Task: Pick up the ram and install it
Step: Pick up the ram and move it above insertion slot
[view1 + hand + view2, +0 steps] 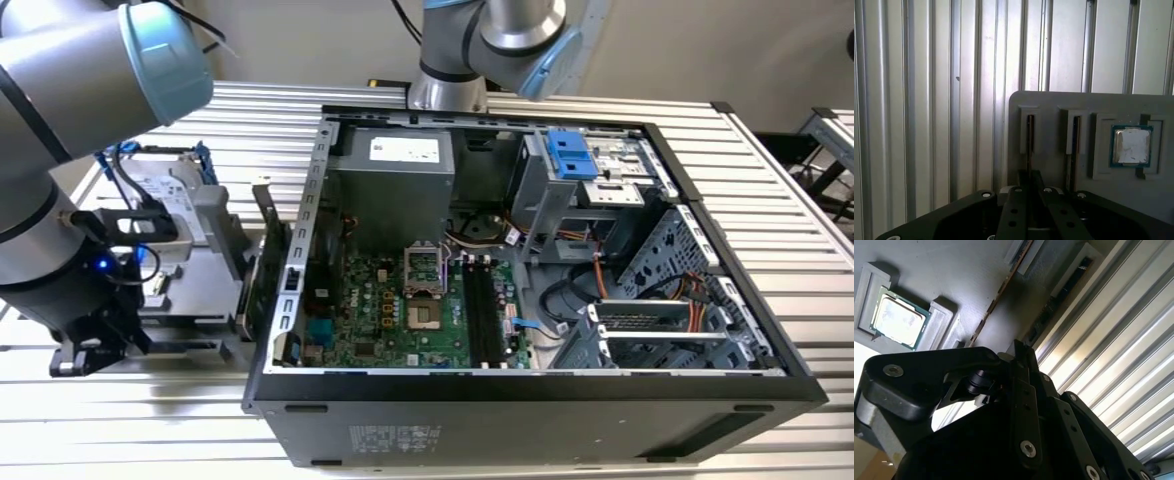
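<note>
**Gripper at the ram in its holder**

The gripper [1030, 176] is low over the table, at the exterior view's left, under the grey arm [54, 190]. In both wrist views its jaws stand narrow, almost together, with the thin edge of the ram [1030, 135] between them. The ram stands on its edge in a slot of the grey holder [1054, 102] and has not left this slot.

Just beside it a second stick [1074, 142] stands in the next slot, parallel to the first one. Past this second stick a square processor chip [1131, 146] with a silver top lies flat in its own recess of the same holder. The holder rests on the ribbed metal table [929, 100].

Farther away, towards the exterior view's right, the open computer case [534, 405] lies on its side on the same table. The green board [387, 315] is visible inside it, and the long black slots [483, 310] on this board are well apart from the gripper.
</note>
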### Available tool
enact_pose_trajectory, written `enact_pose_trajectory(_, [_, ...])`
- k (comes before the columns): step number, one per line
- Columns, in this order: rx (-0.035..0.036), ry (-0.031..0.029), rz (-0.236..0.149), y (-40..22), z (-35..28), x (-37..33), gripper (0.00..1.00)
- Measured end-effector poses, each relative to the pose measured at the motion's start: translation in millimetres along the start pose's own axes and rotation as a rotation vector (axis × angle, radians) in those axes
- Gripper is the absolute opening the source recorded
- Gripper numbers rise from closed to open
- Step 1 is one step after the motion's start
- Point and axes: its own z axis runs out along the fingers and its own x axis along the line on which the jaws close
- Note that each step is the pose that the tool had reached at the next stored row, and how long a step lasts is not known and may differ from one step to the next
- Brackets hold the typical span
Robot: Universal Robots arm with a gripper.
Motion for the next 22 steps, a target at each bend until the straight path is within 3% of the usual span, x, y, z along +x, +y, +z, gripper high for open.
enact_pose_trajectory(22, [0.0000, 0.0000, 0.000, 0.1, -25.6, -1.1, 0.00])
